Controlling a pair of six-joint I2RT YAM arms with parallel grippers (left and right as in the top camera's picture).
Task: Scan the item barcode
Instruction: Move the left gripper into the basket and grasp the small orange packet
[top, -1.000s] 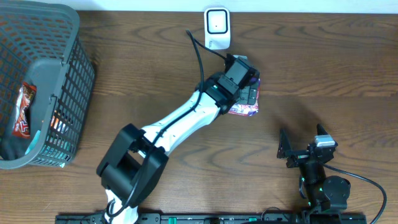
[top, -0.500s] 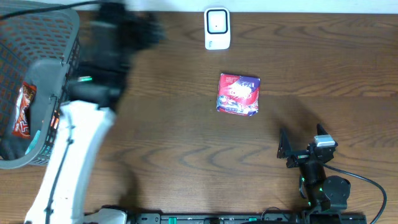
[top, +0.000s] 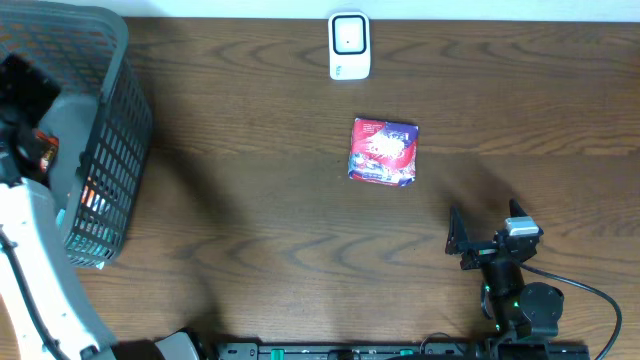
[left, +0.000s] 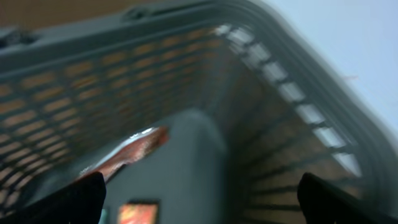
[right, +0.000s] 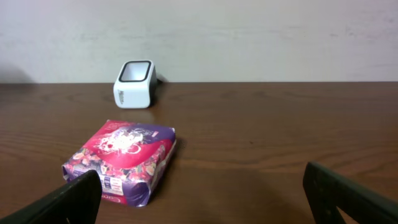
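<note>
The dark wooden table (top: 250, 220) carries everything. The biggest object on it is the grey plastic lattice basket (top: 115, 170) at its left end, which serves as the bin for goods.

My left arm, with its white links (top: 25, 240), reaches up over that basket. The left gripper (left: 199, 199) points down into it with the jaws spread wide and nothing between them. I judge this is so it can drop over whatever it picks from the bin.

The right gripper (right: 202, 190) sits low near the front edge of the table, well apart from the work. Its jaws are also fully apart and empty, and it faces the back wall. I take that for a parked pose that keeps the lane clear.

The pink-and-purple foil packet (top: 383, 152) lies flat in the middle of the table. It is near the small white box-shaped barcode scanner (top: 349, 45) but not touching it, and nobody holds it. The scanner stands upright at the back edge with its window facing up, so a barcode has to be lifted and turned toward that window.

Inside the basket a red-and-brown snack wrapper (left: 134, 149) rests against the wall. The left wrist view is badly smeared, so I cannot say whether the gripper is lined up on it.
</note>
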